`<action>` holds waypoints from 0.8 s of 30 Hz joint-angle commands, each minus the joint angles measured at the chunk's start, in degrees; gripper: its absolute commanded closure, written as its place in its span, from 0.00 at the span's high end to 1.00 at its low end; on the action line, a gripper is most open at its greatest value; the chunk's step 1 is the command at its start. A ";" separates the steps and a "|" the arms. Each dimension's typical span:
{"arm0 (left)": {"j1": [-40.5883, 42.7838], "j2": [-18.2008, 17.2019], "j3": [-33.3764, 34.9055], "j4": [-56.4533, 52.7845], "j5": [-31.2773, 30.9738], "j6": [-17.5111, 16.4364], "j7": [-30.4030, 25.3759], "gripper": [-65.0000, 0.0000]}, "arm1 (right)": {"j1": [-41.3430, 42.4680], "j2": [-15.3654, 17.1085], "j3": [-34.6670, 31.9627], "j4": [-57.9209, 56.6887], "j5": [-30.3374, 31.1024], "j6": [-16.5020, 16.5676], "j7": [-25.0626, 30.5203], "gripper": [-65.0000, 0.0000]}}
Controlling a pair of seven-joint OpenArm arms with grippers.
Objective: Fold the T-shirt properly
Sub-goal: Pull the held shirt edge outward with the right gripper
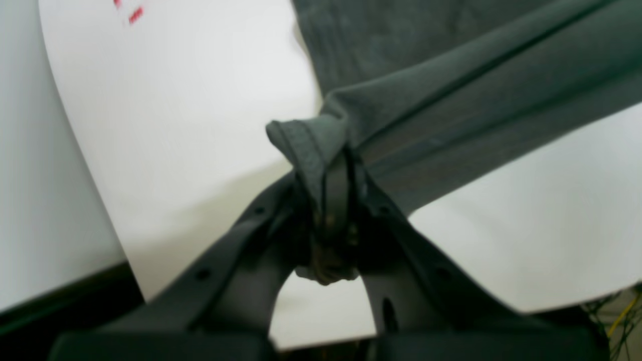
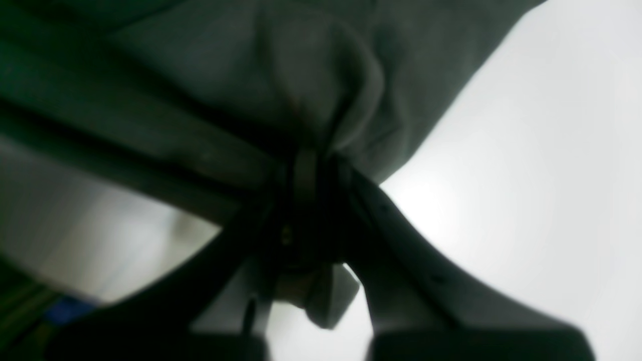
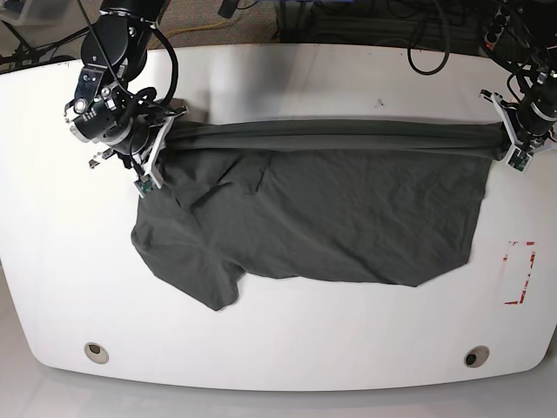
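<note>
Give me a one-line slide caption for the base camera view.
Both grippers, left and right, pinch a dark grey T-shirt, stretching one edge taut above the white table.

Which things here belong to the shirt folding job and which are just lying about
In the job:
T-shirt
left tool, shut on one end of the stretched edge
right tool, shut on the other end

Just there:
table
red marking
two round holes near the front edge
cables at the back

T-shirt [image 3: 331, 218] on table [image 3: 278, 78] | far edge stretched between both arms
</note>
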 commanded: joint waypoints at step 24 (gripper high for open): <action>-8.20 -4.75 1.90 -7.90 0.89 0.58 -0.38 0.01 | -4.52 12.20 -3.17 -10.30 43.46 -0.05 -1.05 0.00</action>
